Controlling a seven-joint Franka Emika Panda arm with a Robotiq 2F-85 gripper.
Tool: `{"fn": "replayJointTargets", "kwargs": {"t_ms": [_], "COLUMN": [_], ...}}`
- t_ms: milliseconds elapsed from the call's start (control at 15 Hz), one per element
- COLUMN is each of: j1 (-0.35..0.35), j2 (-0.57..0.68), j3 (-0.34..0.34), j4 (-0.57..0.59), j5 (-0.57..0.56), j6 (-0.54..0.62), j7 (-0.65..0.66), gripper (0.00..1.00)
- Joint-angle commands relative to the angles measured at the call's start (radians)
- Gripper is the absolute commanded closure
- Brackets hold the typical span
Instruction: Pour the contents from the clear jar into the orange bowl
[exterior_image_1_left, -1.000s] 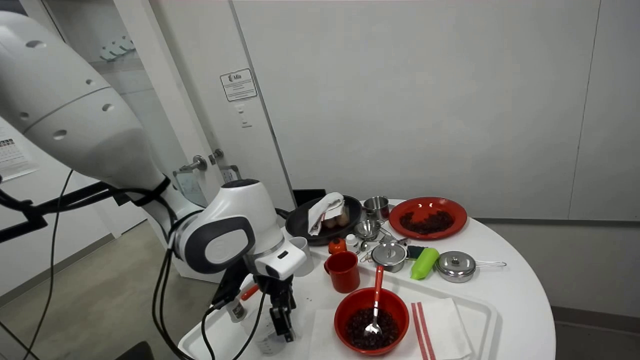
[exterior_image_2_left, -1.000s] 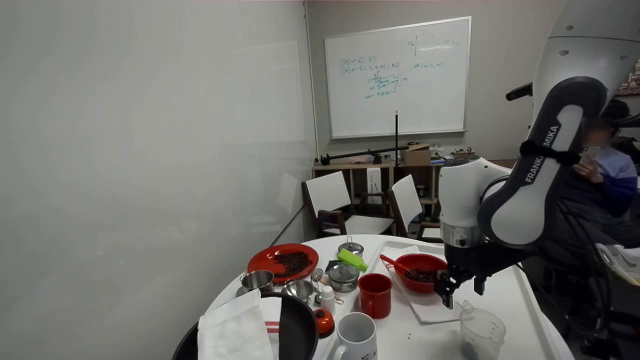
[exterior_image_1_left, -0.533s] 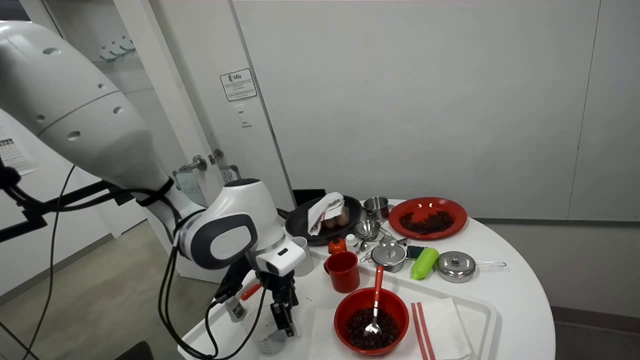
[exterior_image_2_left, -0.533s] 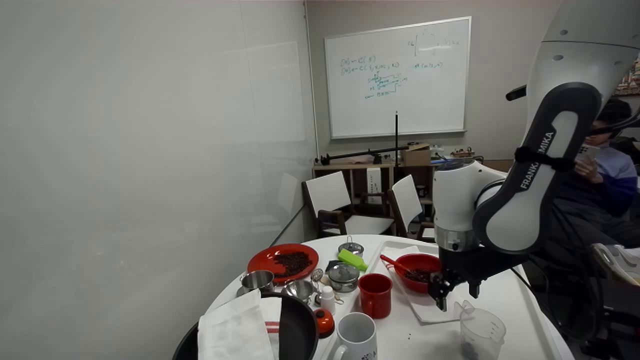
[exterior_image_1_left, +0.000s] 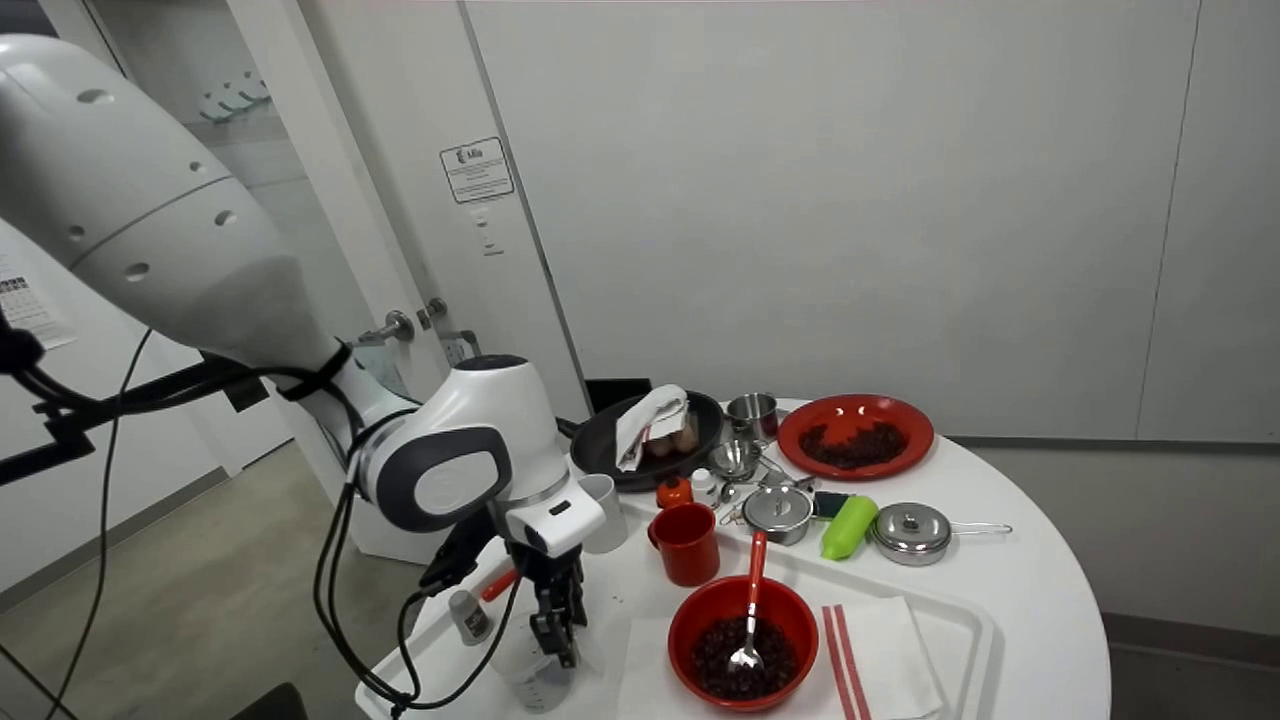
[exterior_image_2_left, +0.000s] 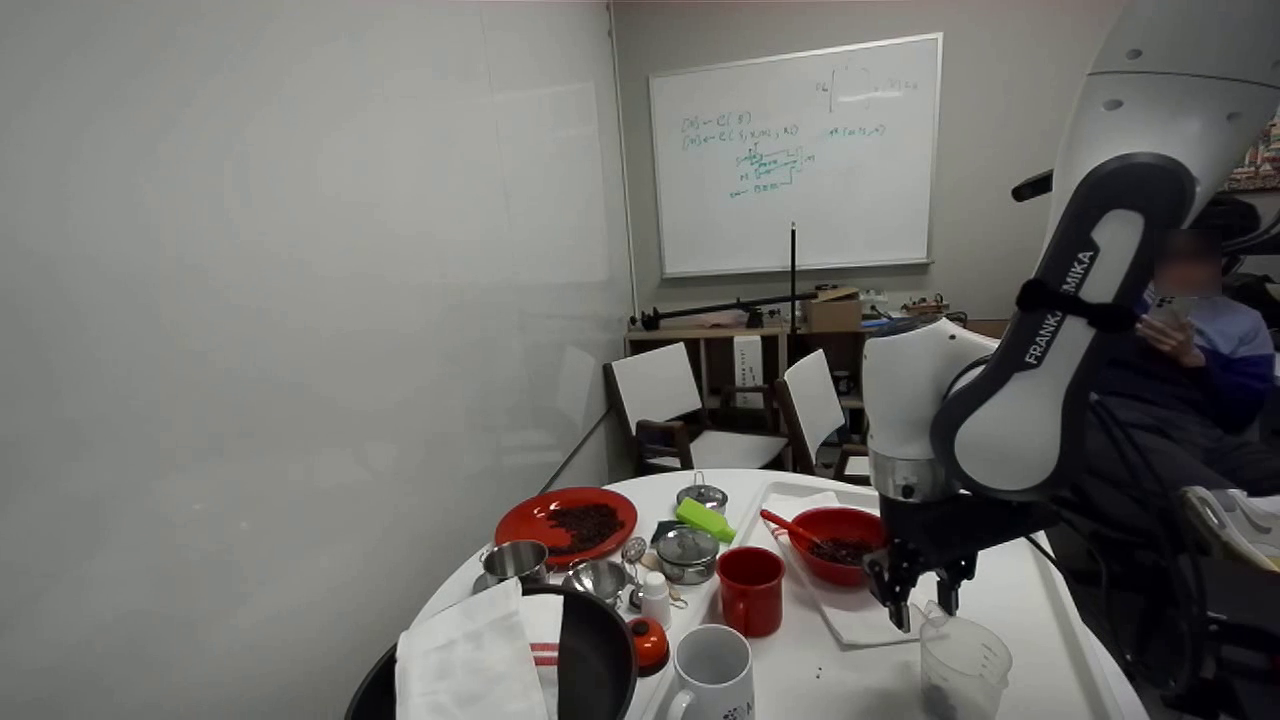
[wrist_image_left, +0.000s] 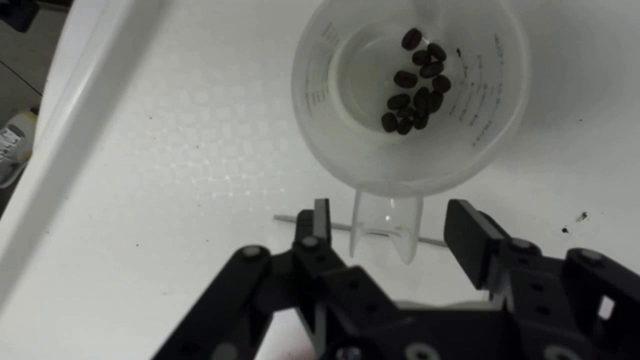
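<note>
The clear jar (wrist_image_left: 340, 165) stands upright on the white tray, its mouth facing my wrist camera. Several dark beans (wrist_image_left: 422, 57) lie at its bottom. Its see-through handle (wrist_image_left: 385, 212) points toward my gripper (wrist_image_left: 390, 212). The jaws are part-way open, one finger on each side of the handle with a gap to both, so nothing is gripped. In an exterior view the fingertips hang just over the handle side of the jar (exterior_image_2_left: 965, 660). The orange bowl (exterior_image_2_left: 835, 575), reddish in these views, rests on the tray near the jar, with dark beans and a red-handled spoon (exterior_image_1_left: 757, 570) inside.
A red mug (exterior_image_1_left: 690, 550) and a white mug (exterior_image_2_left: 715, 665) stand near the jar. A striped cloth (exterior_image_1_left: 890, 655) lies beside the bowl. Steel pots, a red plate (exterior_image_1_left: 870, 405) with dark bits and a black pan (exterior_image_1_left: 600, 450) sit farther off. The tray's raised rim (wrist_image_left: 75, 120) runs close by.
My jaws have drawn closer together around the handle. The gripper has shifted slightly and come a little lower toward the jar. Jar and bowl have not moved.
</note>
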Motion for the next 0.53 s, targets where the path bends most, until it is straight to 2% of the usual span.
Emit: {"fn": "replayJointTargets", "kwargs": {"t_ms": [0, 200, 267, 333, 467], "j1": [-0.025, -0.041, -0.048, -0.059, -0.078], "j2": [-0.035, -0.065, -0.086, -0.106, -0.160], "j3": [0.029, 0.055, 0.069, 0.088, 0.126], "j4": [-0.007, -0.017, -0.023, -0.027, -0.037], "j5": [0.034, 0.057, 0.069, 0.086, 0.121], "j6": [-0.029, -0.025, -0.024, -0.027, -0.036], "j7": [0.003, -0.015, -0.025, -0.040, -0.073], "gripper": [0.70, 0.92, 0.94, 0.89, 0.89]}}
